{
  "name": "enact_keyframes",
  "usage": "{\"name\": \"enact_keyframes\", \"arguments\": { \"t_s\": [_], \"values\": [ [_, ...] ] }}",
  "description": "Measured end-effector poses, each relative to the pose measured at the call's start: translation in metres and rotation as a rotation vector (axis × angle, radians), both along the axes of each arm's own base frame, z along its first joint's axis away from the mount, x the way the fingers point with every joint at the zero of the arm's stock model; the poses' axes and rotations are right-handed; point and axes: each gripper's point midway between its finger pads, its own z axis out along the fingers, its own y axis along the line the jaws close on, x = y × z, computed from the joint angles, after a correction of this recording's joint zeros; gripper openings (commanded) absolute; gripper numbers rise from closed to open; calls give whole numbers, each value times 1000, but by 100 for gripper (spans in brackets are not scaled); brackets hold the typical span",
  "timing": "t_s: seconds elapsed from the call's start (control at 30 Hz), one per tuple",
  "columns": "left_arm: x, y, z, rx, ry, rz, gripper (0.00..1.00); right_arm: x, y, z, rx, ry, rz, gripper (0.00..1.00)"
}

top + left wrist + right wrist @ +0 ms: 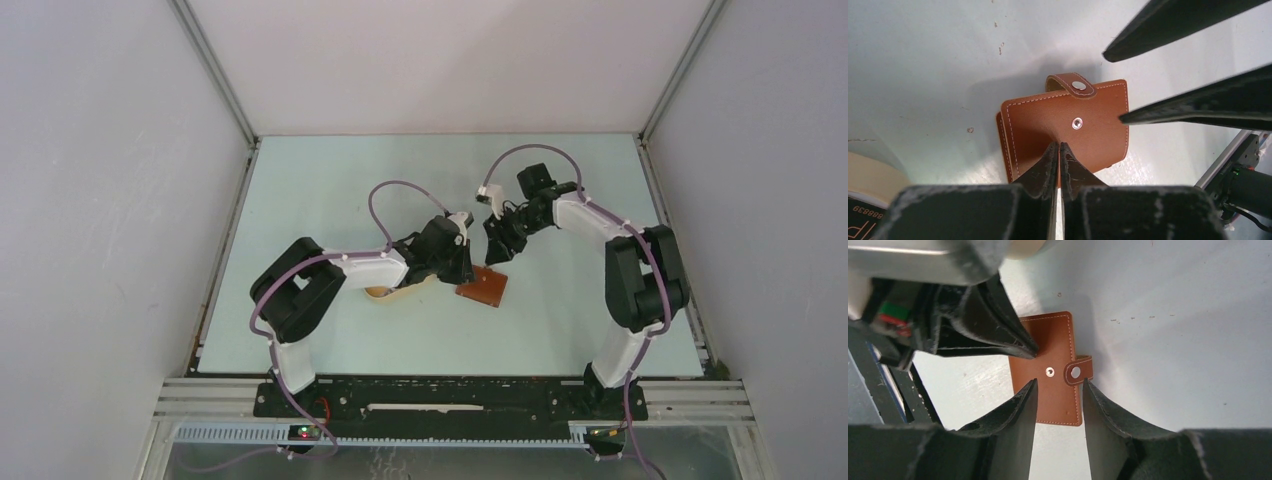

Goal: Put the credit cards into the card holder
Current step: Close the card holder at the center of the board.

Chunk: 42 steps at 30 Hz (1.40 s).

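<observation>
The card holder (483, 289) lies folded shut on the table, reddish-brown, and shows in both wrist views (1048, 120) (1053, 335). Its strap (1073, 85) wraps over one edge, off the snap stud (1077, 123). My left gripper (1059, 145) is shut, its tips together over the holder's middle, with nothing seen between them. My right gripper (1058, 382) hangs open above the strap edge, holding nothing. One dark credit card (865, 220) with printed digits lies on the cream tray (868, 172); any other cards are hidden.
The cream tray (395, 292) sits just left of the holder, mostly covered by my left arm. Both grippers (468, 275) (497, 250) crowd the same spot over the holder. Grey walls close the table on three sides.
</observation>
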Motion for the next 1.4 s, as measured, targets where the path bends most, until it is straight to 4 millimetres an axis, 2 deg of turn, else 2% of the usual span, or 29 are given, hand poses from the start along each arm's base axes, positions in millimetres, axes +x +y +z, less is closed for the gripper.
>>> {"name": "enact_keyframes", "arguments": {
  "t_s": [0.33,0.93,1.03,1.17,1.27,1.4],
  "values": [
    [-2,-1,0,-13,19,-8,7,4,0,-23,-49,41,-4,43],
    [-2,-1,0,-24,30,-12,6,0,4,-33,-62,79,13,42],
    [-2,-1,0,-27,35,-10,6,-2,4,-34,-64,90,15,36],
    [-2,-1,-1,-29,38,-10,6,-2,5,-36,-65,96,17,25],
    [-2,-1,-1,-29,39,-10,5,-2,5,-35,-64,96,17,13],
    [-2,-1,-1,-30,40,-10,5,-1,5,-35,-63,93,18,3]
  ]
}}
